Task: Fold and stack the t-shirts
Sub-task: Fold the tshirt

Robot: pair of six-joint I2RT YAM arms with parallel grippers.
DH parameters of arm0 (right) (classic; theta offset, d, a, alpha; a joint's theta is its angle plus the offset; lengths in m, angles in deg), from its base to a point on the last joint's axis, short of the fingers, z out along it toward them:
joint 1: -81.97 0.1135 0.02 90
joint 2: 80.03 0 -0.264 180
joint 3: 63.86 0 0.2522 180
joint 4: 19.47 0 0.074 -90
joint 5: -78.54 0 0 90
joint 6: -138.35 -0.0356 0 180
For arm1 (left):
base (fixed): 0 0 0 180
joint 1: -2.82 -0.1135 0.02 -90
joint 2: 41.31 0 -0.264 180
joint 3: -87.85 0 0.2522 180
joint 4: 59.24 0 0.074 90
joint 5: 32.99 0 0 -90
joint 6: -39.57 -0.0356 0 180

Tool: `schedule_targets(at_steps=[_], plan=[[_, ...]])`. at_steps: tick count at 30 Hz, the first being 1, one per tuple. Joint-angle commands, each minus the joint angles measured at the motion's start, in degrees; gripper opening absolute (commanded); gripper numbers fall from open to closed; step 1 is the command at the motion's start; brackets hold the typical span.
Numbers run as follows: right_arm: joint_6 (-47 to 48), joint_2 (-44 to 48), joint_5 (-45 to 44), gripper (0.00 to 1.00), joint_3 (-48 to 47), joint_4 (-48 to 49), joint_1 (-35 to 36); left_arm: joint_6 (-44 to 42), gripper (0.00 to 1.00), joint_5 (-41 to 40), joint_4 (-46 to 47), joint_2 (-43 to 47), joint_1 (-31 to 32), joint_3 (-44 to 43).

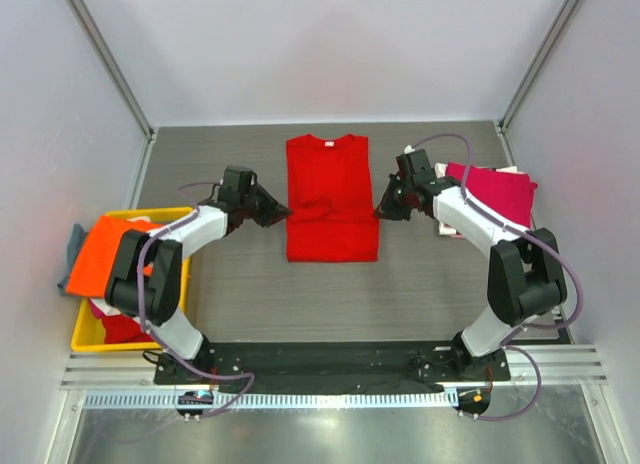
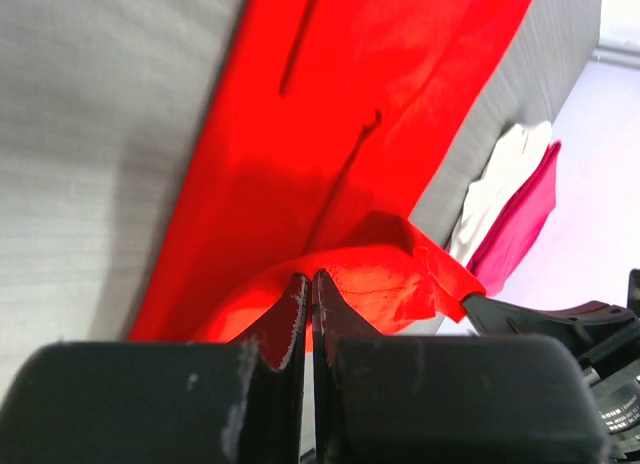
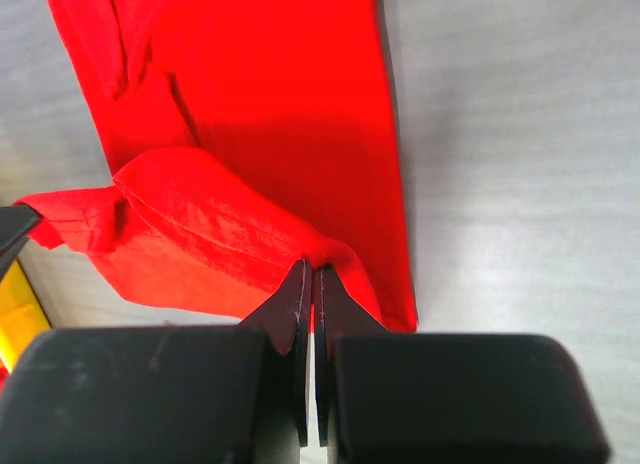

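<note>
**Red shirt gripped at both side edges, cross-fold under way**

Red cotton, centre of the desk: the red t-shirt is partly lifted, mid-fold, with its collar toward the far wall. Its sleeves are turned in, so the body forms a narrow rectangle. The left end effector meets the shirt's left edge a little hemward of the middle. The right end effector meets the right edge directly opposite. Both wrist views show the jaws closed to a slit on a raised fold of red cloth. Each is therefore judged to be holding the edge, not merely touching it.

Reason for the hold, as a judgement: matched pinches on opposite edges set a straight line across the shirt. That suits carrying one part over the other without skew. The cloth looks thin and limp, so an uneven lift would likely pull the tucked sleeves out.

Placement elsewhere: a magenta t-shirt rests over a white t-shirt at the far right of the desk, apparently the finished stack. An orange t-shirt drapes over the yellow crate on the left. More red cloth lies inside the crate, apparently awaiting folding.

Markings: no brand or print shows on any shirt. Small white lettering on a black arm housing in the left wrist view is too small to read.
</note>
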Motion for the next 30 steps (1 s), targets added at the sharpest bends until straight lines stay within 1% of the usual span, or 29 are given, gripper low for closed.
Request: schedule_targets(at_steps=[1,8,20,27,29,30], plan=[[2.1,-3.2,1.0,0.01,-5.6,3.4,-1.1,-1.7,0.0,2.4,2.6,-4.0,-1.8,-4.4],[3.6,-9.6,3.7,0.01,-11.2,3.7,-2.5,-1.7,0.0,4.7,3.0,-9.1,-2.9,-9.5],[3.5,-17.4,5.8,0.01,-19.0,3.6,-4.5,-0.9,0.0,6.2,3.0,-14.1,-4.5,-15.7],[2.8,-21.9,6.5,0.01,-22.9,3.7,-5.5,-0.6,0.0,7.6,2.3,-20.6,-4.9,-21.7],[2.6,-24.1,7.0,0.02,-24.9,3.6,-5.7,-0.6,0.0,8.1,1.9,-22.9,-5.0,-24.0],[2.3,-24.8,7.2,0.06,-25.6,3.6,-5.9,-0.7,0.01,8.2,1.6,-23.6,-5.3,-24.7]])
